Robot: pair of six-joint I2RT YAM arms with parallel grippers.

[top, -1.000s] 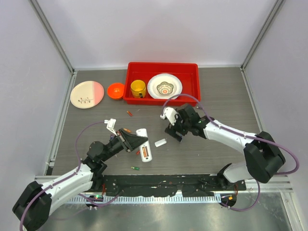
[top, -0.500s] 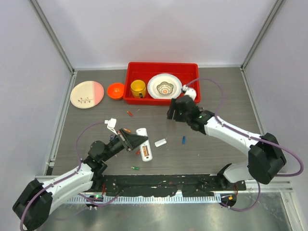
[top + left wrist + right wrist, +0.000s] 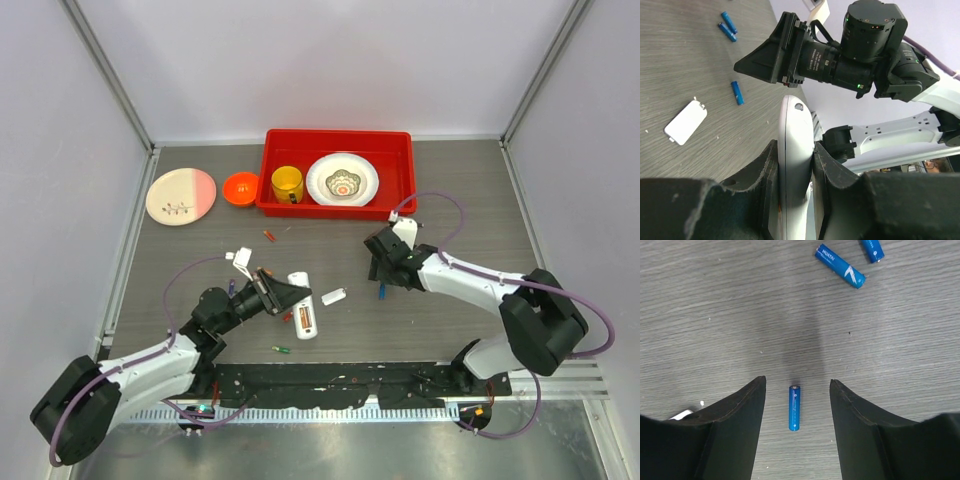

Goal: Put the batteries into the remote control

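My left gripper (image 3: 292, 294) is shut on the white remote control (image 3: 303, 318), which it holds on edge; in the left wrist view the remote (image 3: 797, 145) is squeezed between both fingers. Orange batteries show in the remote's open back. Its white back cover (image 3: 334, 296) lies on the table beside it and also shows in the left wrist view (image 3: 686, 121). My right gripper (image 3: 384, 270) is open and hovers just above a blue battery (image 3: 381, 291). In the right wrist view this battery (image 3: 794, 408) lies between the spread fingers, untouched.
Two more blue batteries (image 3: 840, 266) lie beyond the right gripper. An orange battery (image 3: 268, 236) and a green one (image 3: 281, 350) lie loose. A red tray (image 3: 400, 150) with a mug and a plate stands at the back, with an orange bowl (image 3: 240, 187) and a pink plate (image 3: 180, 195) to its left.
My right gripper swung back toward the tray, uncovering the blue battery on the table, then came down over it. The left gripper kept hold of the remote and shifted slightly.
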